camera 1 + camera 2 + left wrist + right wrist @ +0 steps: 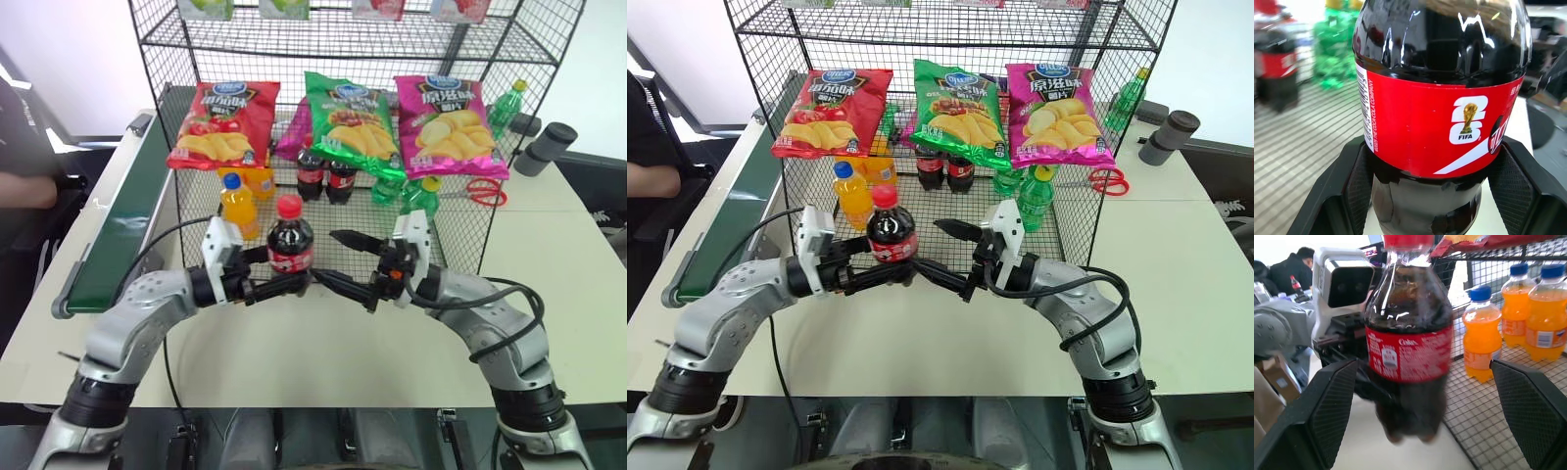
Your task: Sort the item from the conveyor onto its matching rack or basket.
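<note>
The cola bottle (291,245) has a red cap, a red label and dark liquid. It hangs upright above the table in front of the black wire rack (460,230). My left gripper (294,282) is shut on its lower body; in the left wrist view its pads (1359,191) press both sides of the bottle (1440,122) under the label. My right gripper (328,257) stands open just to the bottle's right, pointing at it. In the right wrist view the bottle (1408,352) sits between the spread fingers (1327,401) without touching them. The dark-green conveyor (122,230) runs along the left.
Three chip bags (348,122) hang across the rack's front. On its grid floor stand orange soda bottles (238,208), two cola bottles (312,174) and green bottles (416,193). Red scissors (480,191) and dark cylinders (544,147) lie at the right. A person's arm (24,186) rests at far left.
</note>
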Controlling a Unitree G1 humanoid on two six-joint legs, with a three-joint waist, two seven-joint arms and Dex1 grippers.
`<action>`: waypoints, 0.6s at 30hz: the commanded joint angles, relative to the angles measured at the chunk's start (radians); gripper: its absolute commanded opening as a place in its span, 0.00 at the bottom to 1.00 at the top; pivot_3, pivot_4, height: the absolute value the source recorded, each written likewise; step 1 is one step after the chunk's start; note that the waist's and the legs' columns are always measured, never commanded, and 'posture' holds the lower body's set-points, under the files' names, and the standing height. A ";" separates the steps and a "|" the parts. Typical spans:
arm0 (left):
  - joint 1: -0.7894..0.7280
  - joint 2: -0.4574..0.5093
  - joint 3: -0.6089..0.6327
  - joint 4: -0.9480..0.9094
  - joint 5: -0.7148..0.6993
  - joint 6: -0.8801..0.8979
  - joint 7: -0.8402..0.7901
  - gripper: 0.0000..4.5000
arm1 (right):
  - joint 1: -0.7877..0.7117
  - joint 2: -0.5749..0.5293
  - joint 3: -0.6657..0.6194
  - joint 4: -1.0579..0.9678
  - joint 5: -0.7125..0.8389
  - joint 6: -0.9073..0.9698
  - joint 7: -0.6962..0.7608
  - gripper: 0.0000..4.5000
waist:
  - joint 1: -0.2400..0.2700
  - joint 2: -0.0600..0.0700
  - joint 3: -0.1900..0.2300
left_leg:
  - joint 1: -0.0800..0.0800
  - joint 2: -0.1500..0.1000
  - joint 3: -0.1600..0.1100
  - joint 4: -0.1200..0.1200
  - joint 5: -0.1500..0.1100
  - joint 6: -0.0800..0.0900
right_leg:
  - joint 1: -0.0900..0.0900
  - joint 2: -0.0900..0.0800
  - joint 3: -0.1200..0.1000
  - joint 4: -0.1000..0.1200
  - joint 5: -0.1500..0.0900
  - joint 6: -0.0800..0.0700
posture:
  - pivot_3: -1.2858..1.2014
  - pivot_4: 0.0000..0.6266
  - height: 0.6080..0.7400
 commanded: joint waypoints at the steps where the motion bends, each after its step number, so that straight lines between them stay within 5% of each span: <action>1: -0.037 -0.014 -0.009 -0.005 0.024 -0.048 -0.040 0.63 | -0.017 0.018 0.010 -0.051 0.033 0.017 -0.014 1.00 | 0.001 0.000 0.000 | 0.000 0.000 0.000 0.000 0.000 0.000 | 0.000 0.000 0.000 0.000 0.000 0.000 | 0.52 0.24 1.00; 14: -0.064 -0.054 -0.035 -0.001 0.094 -0.078 -0.087 0.63 | -0.069 0.086 0.014 -0.018 0.077 0.092 -0.058 1.00 | 0.002 0.000 0.000 | 0.000 0.001 -0.001 0.000 0.000 0.000 | 0.000 0.003 0.001 0.001 0.000 0.000 | 0.52 0.24 1.00; 18: -0.061 -0.064 -0.031 -0.016 0.086 -0.053 -0.071 0.63 | -0.079 0.090 0.012 -0.019 0.093 0.116 -0.058 0.70 | 0.002 0.000 0.000 | 0.000 0.001 -0.001 0.000 0.000 0.000 | 0.000 0.003 0.001 0.001 0.000 0.000 | 0.52 0.24 1.00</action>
